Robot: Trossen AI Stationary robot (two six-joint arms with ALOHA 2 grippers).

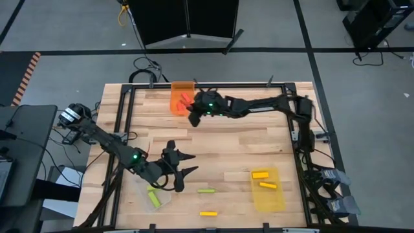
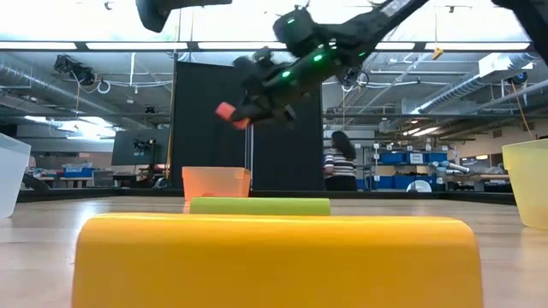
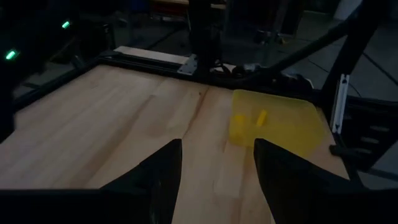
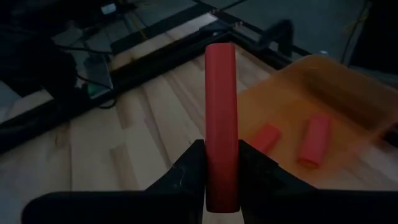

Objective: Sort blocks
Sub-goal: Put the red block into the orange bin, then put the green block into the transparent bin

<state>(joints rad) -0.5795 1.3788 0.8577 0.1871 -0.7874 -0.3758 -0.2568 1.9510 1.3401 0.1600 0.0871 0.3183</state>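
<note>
The right pincer (image 4: 221,165) is dark and pinches a red block (image 4: 221,118). Two more red blocks (image 4: 315,139) lie in the translucent orange bin (image 4: 348,87). The worktop (image 1: 220,139) is pale striped wood. The yellow bin (image 1: 268,193) holds yellow blocks (image 1: 261,175); a lime green block (image 1: 206,191) and another yellow block (image 1: 208,213) lie on the wood. The left pincer (image 3: 217,168) is black.

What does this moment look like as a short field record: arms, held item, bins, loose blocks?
right gripper: shut on red block, beside orange bin
left gripper: jaws open, empty, over bare wood
orange bin contents: two red blocks
yellow bin: two yellow blocks
clear bin: two lime green blocks
loose on table: lime green block, yellow block
</note>
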